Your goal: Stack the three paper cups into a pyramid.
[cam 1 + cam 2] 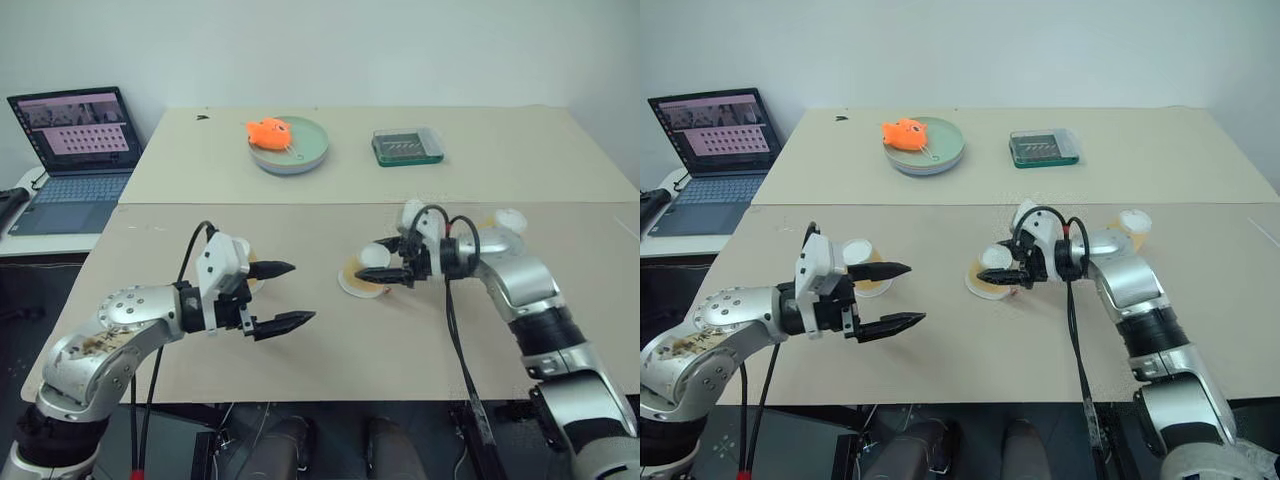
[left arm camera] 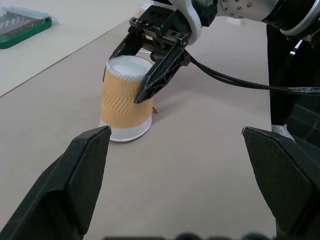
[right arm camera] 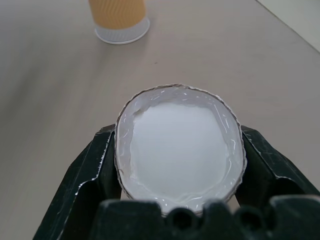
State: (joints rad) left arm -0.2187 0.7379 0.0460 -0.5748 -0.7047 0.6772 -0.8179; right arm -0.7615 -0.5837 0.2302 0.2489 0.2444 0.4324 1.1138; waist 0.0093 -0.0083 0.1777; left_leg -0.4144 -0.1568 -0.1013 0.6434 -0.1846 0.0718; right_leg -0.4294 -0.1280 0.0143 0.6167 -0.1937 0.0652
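The three paper cups stand upside down and apart on the pale tabletop (image 1: 330,350), white bases up. One cup (image 2: 126,100), with ribbed yellow-orange sides and a white rim, sits near the middle, and the right end effector (image 1: 396,274) is clenched on it near its top, a black finger on either side. In the right wrist view the gripped end looks round between the fingers (image 3: 95,170). A second cup (image 1: 862,266) stands just behind the left end effector (image 1: 895,297), whose two pointed black fingers are spread wide with nothing between them. The third cup (image 1: 1134,225) stands beyond the right arm, toward the right edge of the tabletop. No cup rests on another.

On the far half of the tabletop, a round pale-green plate (image 1: 305,160) carries an orange plush toy (image 1: 268,133), and a shallow green tray under a clear cover (image 1: 407,146) lies to its right; what it holds cannot be made out. An open laptop (image 1: 70,160) sits on a separate surface off the left edge.

There is bare room between the two end effectors and along the near edge, and a seam runs across the tabletop behind the cups.
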